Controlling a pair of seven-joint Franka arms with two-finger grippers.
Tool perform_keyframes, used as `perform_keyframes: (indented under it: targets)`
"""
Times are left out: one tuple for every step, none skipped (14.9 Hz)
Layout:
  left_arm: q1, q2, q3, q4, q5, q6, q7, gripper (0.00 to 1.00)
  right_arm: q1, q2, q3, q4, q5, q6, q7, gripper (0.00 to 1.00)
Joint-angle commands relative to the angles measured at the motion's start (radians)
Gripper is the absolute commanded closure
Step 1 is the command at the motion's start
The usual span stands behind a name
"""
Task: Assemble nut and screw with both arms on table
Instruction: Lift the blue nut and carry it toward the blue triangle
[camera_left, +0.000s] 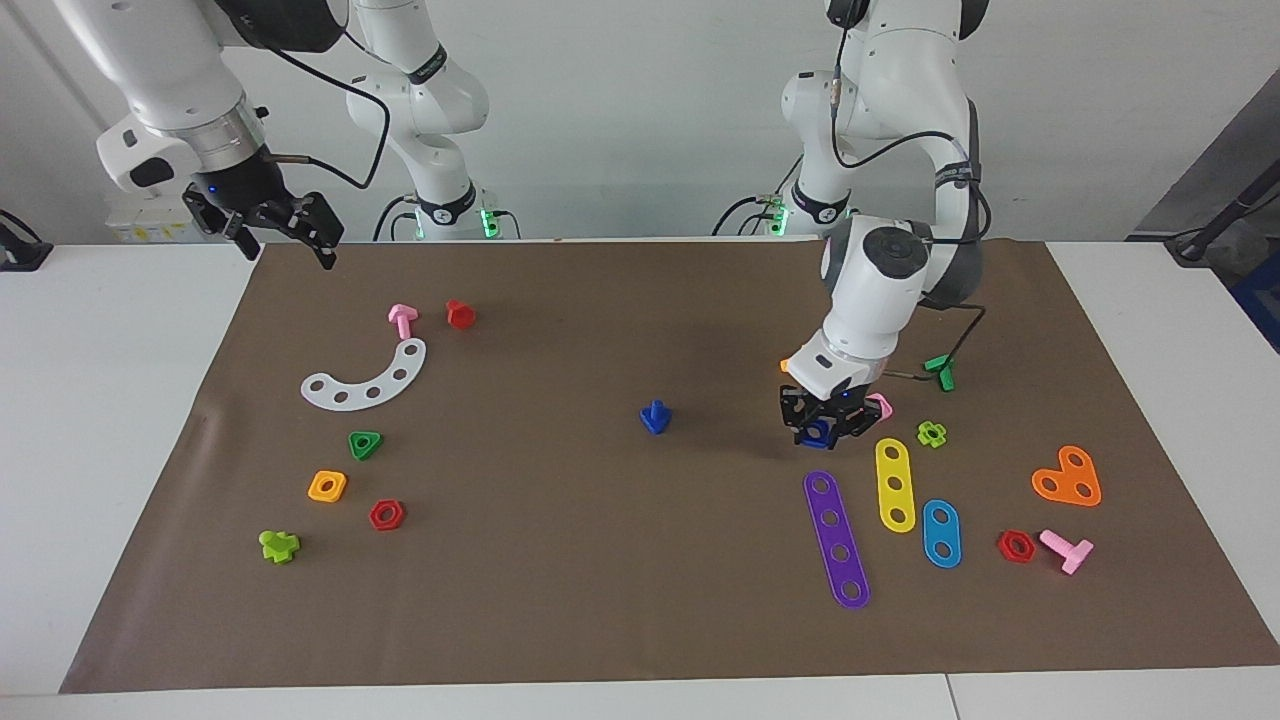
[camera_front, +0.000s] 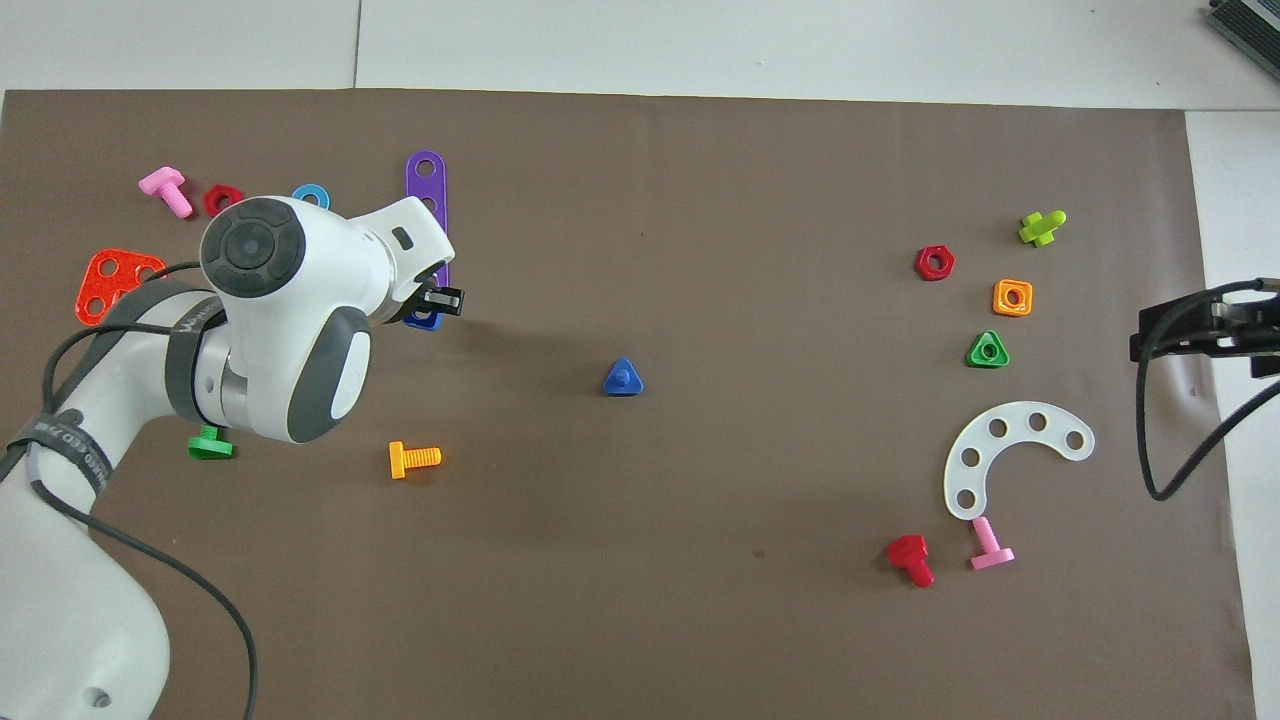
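Bare brown mat (camera_left: 620, 560) all round the blue screw (camera_left: 655, 416), purple strip (camera_left: 836, 538), yellow strip (camera_left: 894, 484) and pink nut (camera_left: 881, 405) crowd the left end effector (camera_left: 820, 428)

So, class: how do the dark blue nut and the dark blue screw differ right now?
The nut has a round centre hole; the screw has a triangular head with its shank pointing up. The nut is gripped in the left tool, near the purple strip; the screw stands free at mid-mat. Both are small dark blue plastic.
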Motion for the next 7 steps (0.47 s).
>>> perform_keyframes:
  targets:
    - [-0.079, 0.059, 0.018, 0.098, 0.014, -0.057, -0.150, 1.00, -0.007, -0.018, 0.006, -0.013, -0.006, -0.005, -0.013, 0.00]
    - [-0.105, 0.087, 0.019, 0.152, 0.015, -0.085, -0.194, 1.00, -0.007, -0.018, 0.006, -0.013, -0.005, -0.002, -0.012, 0.00]
    - [-0.133, 0.110, 0.021, 0.205, 0.017, -0.123, -0.239, 1.00, -0.007, -0.018, 0.006, -0.014, -0.005, -0.001, -0.012, 0.00]
    - [-0.159, 0.128, 0.022, 0.244, 0.017, -0.158, -0.279, 1.00, -0.007, -0.018, 0.006, -0.014, -0.003, 0.001, -0.012, 0.00]
    - [-0.185, 0.148, 0.022, 0.284, 0.018, -0.180, -0.326, 1.00, -0.007, -0.018, 0.006, -0.014, -0.003, 0.003, -0.012, 0.00]
    - [-0.210, 0.166, 0.022, 0.311, 0.020, -0.188, -0.380, 1.00, -0.008, -0.018, 0.006, -0.014, -0.003, 0.004, -0.012, 0.00]
    - [-0.233, 0.171, 0.022, 0.313, 0.032, -0.186, -0.419, 1.00, -0.010, -0.018, 0.006, -0.014, -0.003, 0.006, -0.012, 0.00]
